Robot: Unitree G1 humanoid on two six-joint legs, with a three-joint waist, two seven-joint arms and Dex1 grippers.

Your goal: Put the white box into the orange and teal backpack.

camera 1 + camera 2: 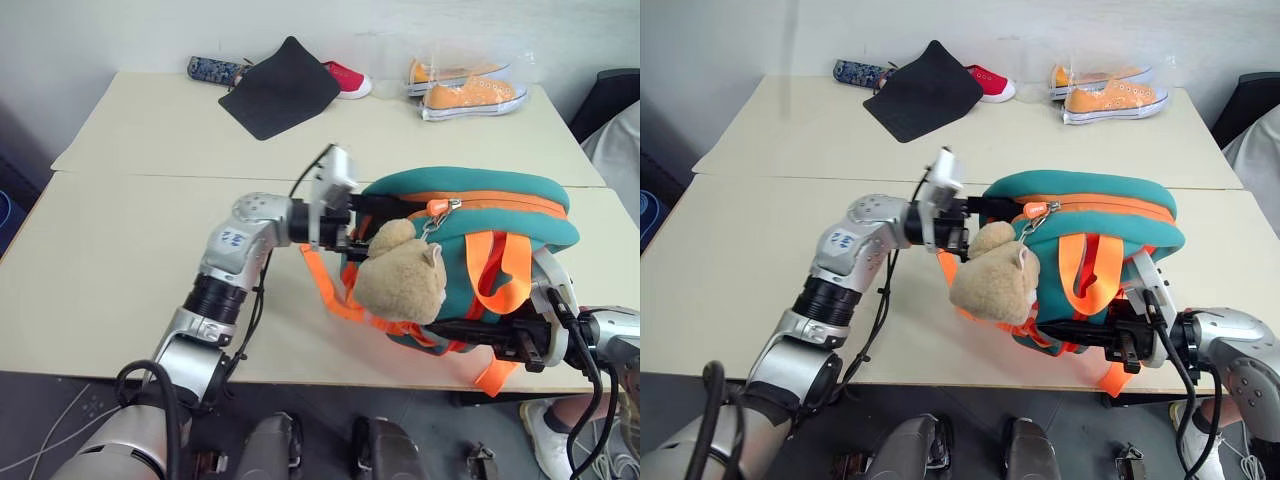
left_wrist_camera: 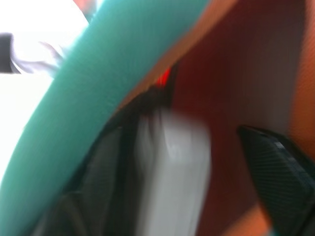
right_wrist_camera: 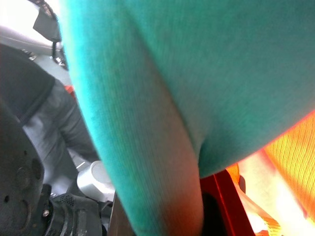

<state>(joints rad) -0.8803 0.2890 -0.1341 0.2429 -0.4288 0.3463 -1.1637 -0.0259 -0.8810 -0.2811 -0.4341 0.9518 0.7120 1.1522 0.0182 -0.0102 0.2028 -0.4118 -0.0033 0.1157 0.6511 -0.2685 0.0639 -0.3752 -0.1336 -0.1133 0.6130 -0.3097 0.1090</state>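
Observation:
The orange and teal backpack [image 1: 470, 225] lies on its side near the table's front edge, with a tan teddy bear [image 1: 398, 272] hanging at its front. My left gripper [image 1: 360, 222] reaches level into the opening at the backpack's left end, its tips hidden inside. In the left wrist view the white box [image 2: 172, 172] rests inside the backpack against the dark lining. One black finger [image 2: 278, 169] stands apart from it, so the left gripper is open. My right gripper [image 1: 470, 335] is shut on the backpack's lower edge, under the orange straps.
At the back of the far table lie a flat black pad [image 1: 283, 88], a pair of orange shoes [image 1: 470, 92], a red shoe [image 1: 347, 78] and a patterned case [image 1: 213, 69]. The tabletop [image 1: 110, 250] to the backpack's left is bare. A person's shoe [image 1: 545, 440] shows at the bottom right.

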